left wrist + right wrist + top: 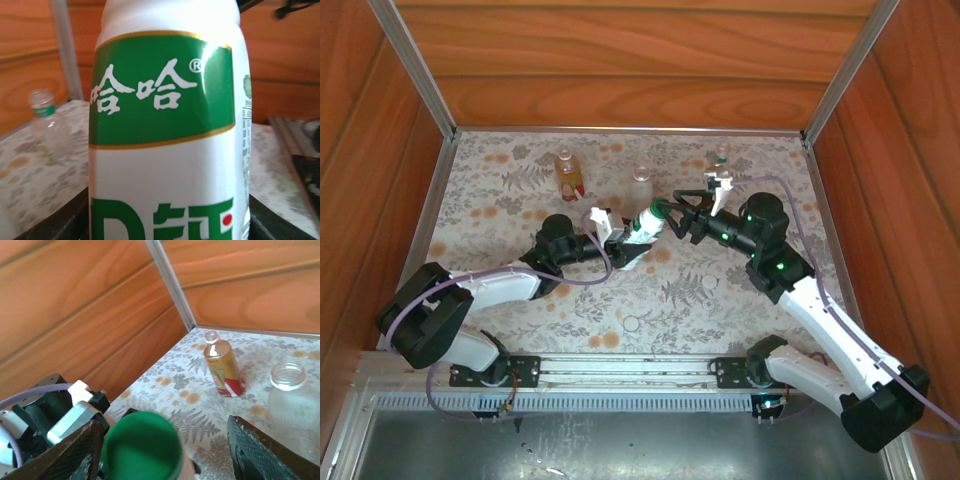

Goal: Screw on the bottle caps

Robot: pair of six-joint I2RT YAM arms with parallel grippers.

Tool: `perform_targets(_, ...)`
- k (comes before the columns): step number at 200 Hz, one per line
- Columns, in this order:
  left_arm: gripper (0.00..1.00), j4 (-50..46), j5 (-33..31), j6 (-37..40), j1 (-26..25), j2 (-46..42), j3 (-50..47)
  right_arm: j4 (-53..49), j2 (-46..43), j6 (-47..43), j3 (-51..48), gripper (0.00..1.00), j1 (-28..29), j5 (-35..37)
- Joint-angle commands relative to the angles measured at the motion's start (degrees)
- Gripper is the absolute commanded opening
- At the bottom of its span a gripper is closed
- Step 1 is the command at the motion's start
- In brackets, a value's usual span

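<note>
cap: green cap (142, 447) sits on the neck of the white bottle (165, 150); can't tell if it's threaded or just resting.
bottle: gripped low on its body by the left pincer (623, 243), which is closed on it from both sides.
axis: long axis is tilted, not upright. The base is at the left pincer and the cap end points up and away toward the right pincer (165, 422). The cap top faces the right wrist camera almost square-on.
right pincer: open, one finger either side of the cap with a clear gap only on the right finger's side; nothing gripped.
step: looks like tightening this cap, with the grip on it not yet made.
how: centre the fingers on the cap rim and close on the rim only, off the bottle shoulder. Line the wrist roll up with the bottle axis, then turn with a light push along it. The left grip has to be firm enough to stop the bottle spinning.
risk: off-axis means a cross-thread; the smooth label could slip in the left grip.
beyond the bottle: amber bottle (223, 367) and clear bottle (287, 392), the clear one open-mouthed. Small clear bottle (45, 120) is beyond too, on the right arm's side.
nearer the arm bases than the bottle: loose white caps (710, 283) on the surface (690, 320).
</note>
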Motion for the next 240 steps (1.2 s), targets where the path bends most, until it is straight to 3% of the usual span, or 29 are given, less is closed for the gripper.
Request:
perform_targets(1,0.46,0.74,8.17,-2.06,0.15,-1.74,-0.13,0.9,1.95,-1.58,2.14,0.69,-0.85,-10.6)
perform_targets(41,0.46,0.76,8.29,-2.29,0.2,-1.61,-0.02,3.38,3.87,0.48,2.34,0.52,-0.92,-13.28)
perform_targets(64,0.46,0.73,7.6,-2.37,0.21,-1.58,0.2,3.05,4.4,0.8,2.23,0.5,-1.01,-14.22)
perform_targets(99,0.46,0.69,7.02,-2.11,0.27,-0.76,0.49,3.68,3.9,0.9,1.29,0.09,-1.02,-12.04)
perform_targets(110,0.46,0.76,5.03,-1.1,0.14,-0.37,0.51,2.87,3.78,1.13,1.25,0.0,-0.98,-10.28)
perform_targets(123,0.46,0.73,-0.28,1.01,-0.4,0.28,0.49,1.72,3.55,1.77,1.25,0.0,-0.94,-7.89)
perform_targets(159,0.44,0.77,-26.9,10.94,-5.06,3.69,2.33,-0.63,3.97,5.84,-0.39,0.0,0.15,1.64)
perform_targets(187,0.43,0.78,-44.47,18.28,-9.68,7.86,6.49,-4.65,3.56,8.89,-1.7,0.0,3.38,15.93)
perform_targets(216,0.43,0.87,-56.46,24.71,-13.86,11.4,9.98,-10.63,5.8,13.83,-0.66,0.0,7.05,27.07)
perform_targets(240,0.43,0.93,-59.36,27.31,-15.26,13.18,10.92,-12.95,8.11,17.88,-0.37,0.0,7.3,30.03)
